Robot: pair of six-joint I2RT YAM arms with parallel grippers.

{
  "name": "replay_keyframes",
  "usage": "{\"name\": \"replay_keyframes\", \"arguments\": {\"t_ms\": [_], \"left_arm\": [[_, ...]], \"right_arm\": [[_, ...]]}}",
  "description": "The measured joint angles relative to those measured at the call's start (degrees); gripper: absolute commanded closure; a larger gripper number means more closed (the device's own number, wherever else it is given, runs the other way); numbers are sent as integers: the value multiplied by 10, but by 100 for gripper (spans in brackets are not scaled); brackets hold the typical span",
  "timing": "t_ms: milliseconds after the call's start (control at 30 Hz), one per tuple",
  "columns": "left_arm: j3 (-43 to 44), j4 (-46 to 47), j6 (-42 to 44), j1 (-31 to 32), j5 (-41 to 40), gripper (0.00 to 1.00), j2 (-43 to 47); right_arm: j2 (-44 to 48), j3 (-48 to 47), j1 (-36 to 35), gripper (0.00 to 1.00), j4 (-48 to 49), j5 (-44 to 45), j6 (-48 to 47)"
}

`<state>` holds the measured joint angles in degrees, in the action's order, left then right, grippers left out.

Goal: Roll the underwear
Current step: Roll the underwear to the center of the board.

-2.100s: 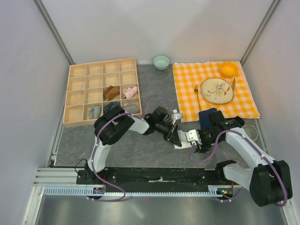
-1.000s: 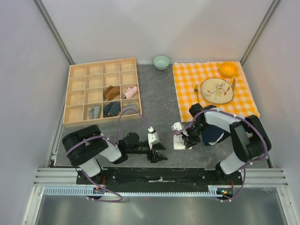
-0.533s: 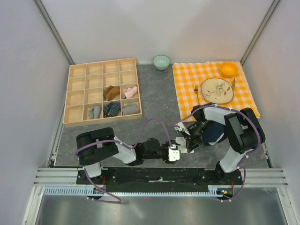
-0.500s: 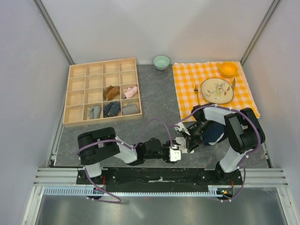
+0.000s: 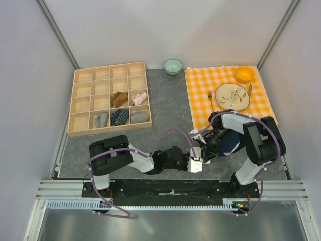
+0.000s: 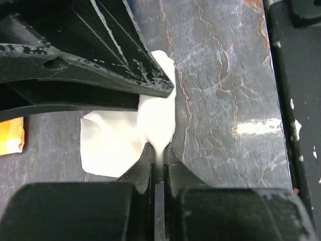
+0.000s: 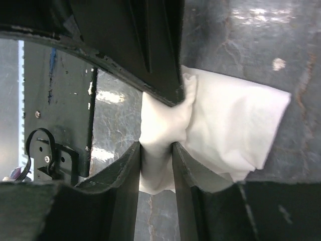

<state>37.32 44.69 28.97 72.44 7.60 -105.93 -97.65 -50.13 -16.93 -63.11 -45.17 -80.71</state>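
Note:
The cream-white underwear (image 6: 125,138) lies on the grey table near the front edge, bunched into a ridge. My left gripper (image 6: 159,156) is shut on the near end of that ridge. My right gripper (image 7: 156,150) is partly open around a thick fold of the same cloth (image 7: 235,120) from the other side. The two grippers meet tip to tip, left (image 5: 192,163) and right (image 5: 201,151), and hide most of the cloth in the top view. The rust-brown underwear (image 5: 119,99) sits in a cell of the wooden organizer (image 5: 80,100).
The organizer also holds a striped sock bundle (image 5: 119,116), grey bundles and a pink one. A checked cloth (image 5: 200,100) with plate (image 5: 232,97), fork and orange bowl (image 5: 245,74) lies back right. A green bowl (image 5: 173,66) stands behind. A dark blue cloth (image 5: 229,143) lies under the right arm.
My left gripper swept right along the front of the table to the white underwear and closed on it. My right gripper stayed on the cloth and shifted slightly.

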Motion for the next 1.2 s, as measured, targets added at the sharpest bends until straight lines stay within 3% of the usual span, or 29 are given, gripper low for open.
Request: {"name": "replay_keyframes", "arguments": {"t_ms": [200, 467, 667, 833, 967, 1033, 1200], "left_arm": [[66, -97, -82, -35, 57, 98, -2], [169, -170, -301, -165, 261, 93, -73], [228, -171, -452, -221, 399, 89, -147], [251, -160, -547, -240, 456, 83, -183], [257, -158, -600, -243, 480, 78, -198], [259, -158, -620, -243, 488, 75, -202], [259, -159, -647, -243, 489, 66, -204]], "right_arm": [[95, 8, 69, 46, 38, 1, 19], [266, 33, 108, 47, 93, -1, 28], [299, 88, 108, 35, 91, -5, -16], [311, 133, 80, 35, 122, 5, -27], [322, 165, 23, 37, 190, 46, -1], [319, 176, -6, 43, 227, 73, 16], [293, 181, -41, 73, 272, 121, 35]]}}
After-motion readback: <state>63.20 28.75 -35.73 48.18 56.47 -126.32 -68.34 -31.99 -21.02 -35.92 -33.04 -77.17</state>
